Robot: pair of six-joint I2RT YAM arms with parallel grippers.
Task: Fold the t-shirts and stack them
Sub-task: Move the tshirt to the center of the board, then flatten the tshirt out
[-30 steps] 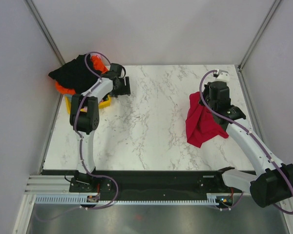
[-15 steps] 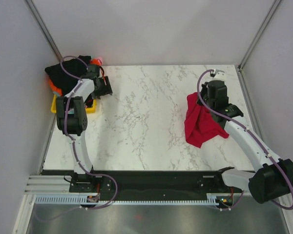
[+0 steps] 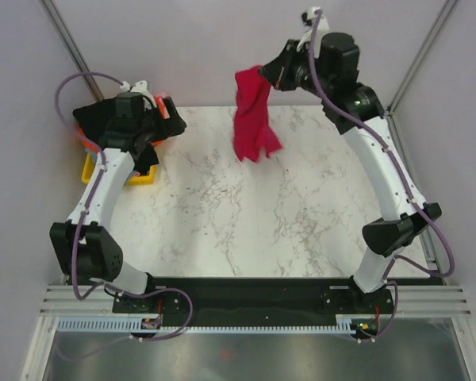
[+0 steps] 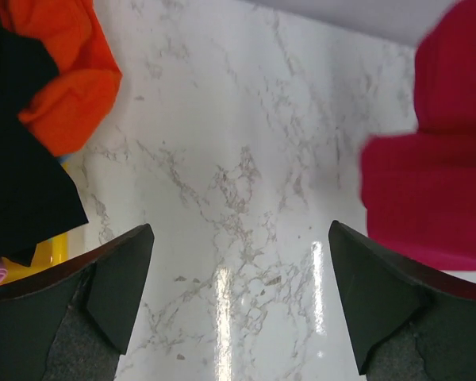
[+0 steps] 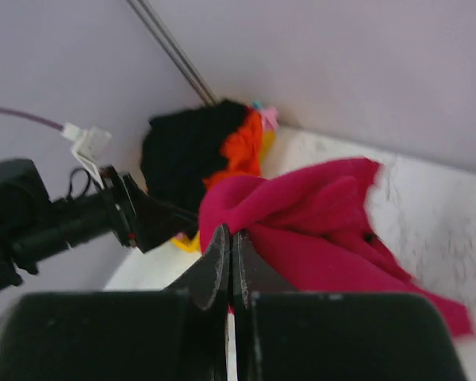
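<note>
Now | right hand [image 5: 230, 242] pinches red shirt [image 3: 252, 119] aloft | left hand [image 4: 239, 230] agape near yellow bin [image 3: 90, 168]

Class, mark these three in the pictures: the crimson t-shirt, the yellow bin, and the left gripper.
crimson t-shirt [image 3: 252, 119]: top view, middle of the hanging cloth.
yellow bin [image 3: 90, 170]: top view, its bare left corner.
left gripper [image 4: 239, 232]: left wrist view, midway between its open fingertips.
</note>
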